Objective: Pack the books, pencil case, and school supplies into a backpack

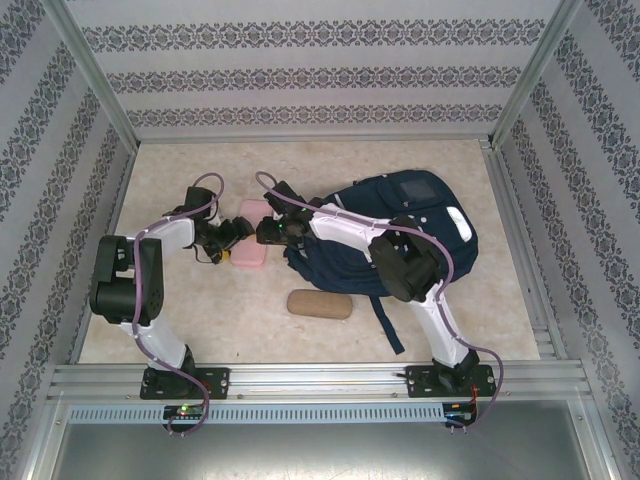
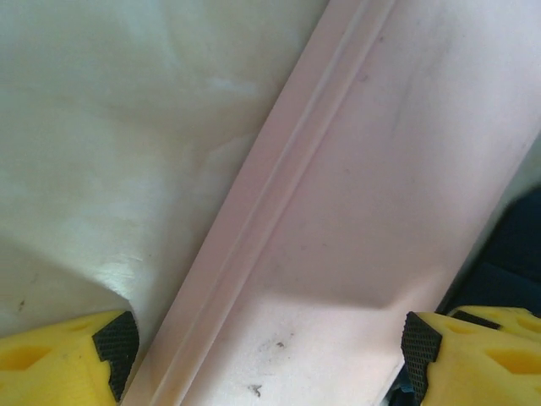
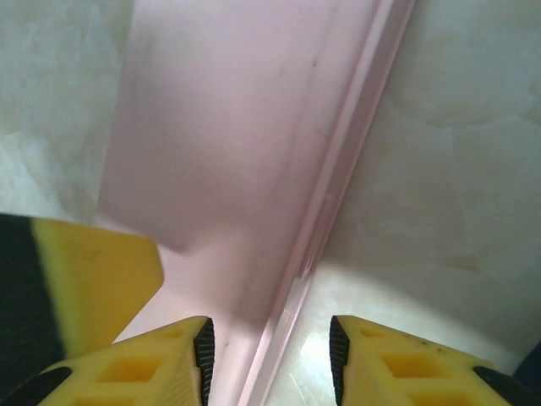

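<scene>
The backpack [image 1: 440, 215] lies flat at the right of the table [image 1: 200, 310] as both grippers meet over a pink case [image 1: 250, 258] just to its left.

Seen from above, the navy bag lies partly under the right arm, one dark strap trailing toward the near edge, with a brown oblong pouch [image 1: 320, 304] close in front of it. The left gripper [image 1: 235, 240] hangs low over the case with its jaws spread wide; in the left wrist view the case [image 2: 355, 211] spans almost the whole gap between the fingertips [image 2: 267, 347], and whether the pads press it cannot be told. The right gripper [image 1: 268, 232] holds nothing, its jaws set narrow [image 3: 270, 347] astride the raised edge of the case [image 3: 220, 127].
</scene>
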You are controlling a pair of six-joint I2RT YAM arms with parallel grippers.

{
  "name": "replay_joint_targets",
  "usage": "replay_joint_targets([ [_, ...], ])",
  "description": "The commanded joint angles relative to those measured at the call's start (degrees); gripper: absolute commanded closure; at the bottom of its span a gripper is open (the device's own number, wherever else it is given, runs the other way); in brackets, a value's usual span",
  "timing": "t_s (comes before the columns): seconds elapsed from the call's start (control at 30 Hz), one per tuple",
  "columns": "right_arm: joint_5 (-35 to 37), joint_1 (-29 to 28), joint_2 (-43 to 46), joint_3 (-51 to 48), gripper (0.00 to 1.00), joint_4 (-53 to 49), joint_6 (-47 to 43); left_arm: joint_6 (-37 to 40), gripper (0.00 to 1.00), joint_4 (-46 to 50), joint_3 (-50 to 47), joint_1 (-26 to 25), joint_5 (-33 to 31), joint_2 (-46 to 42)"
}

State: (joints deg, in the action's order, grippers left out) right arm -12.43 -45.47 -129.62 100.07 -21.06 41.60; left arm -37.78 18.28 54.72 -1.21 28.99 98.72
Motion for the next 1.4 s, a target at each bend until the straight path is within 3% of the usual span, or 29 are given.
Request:
replay_joint_targets([
  [0.0, -2.02, -0.23, -3.73, 0.66, 0.59, -0.85, 2.66, -1.6, 0.16, -6.29, -2.73, -0.9, 9.54, 1.13],
  [0.43, -8.57, 0.81, -5.82, 0.05, 0.65, 1.73, 5.44, -11.66, 0.19, -26.14, -9.17, -0.9, 26.55, -1.94],
  [0.67, -9.02, 1.9, -4.04, -2.23, 0.66, 3.54, 5.25, -16.3, 0.22, -34.17, -12.43, -0.81, 29.53, -5.93],
  [0.93, -9.02, 2.49, -2.92, -3.68, 0.67, 4.16, 5.15, -16.66, 0.23, -35.23, -13.57, -0.55, 27.01, -7.29],
  [1.07, -9.03, 2.49, -2.65, -4.1, 0.67, 4.29, 5.24, -20.3, 0.23, -40.4, -15.45, 0.16, 24.99, -8.79],
  [1.2, -9.17, 2.49, -2.5, -4.05, 0.67, 4.22, 5.24, -19.51, 0.23, -38.86, -15.73, 0.16, 22.0, -10.88],
  [1.37, -9.15, 2.49, -2.39, -3.98, 0.67, 4.18, 5.23, -14.74, 0.27, -30.21, -14.79, 0.16, 17.87, -11.81],
])
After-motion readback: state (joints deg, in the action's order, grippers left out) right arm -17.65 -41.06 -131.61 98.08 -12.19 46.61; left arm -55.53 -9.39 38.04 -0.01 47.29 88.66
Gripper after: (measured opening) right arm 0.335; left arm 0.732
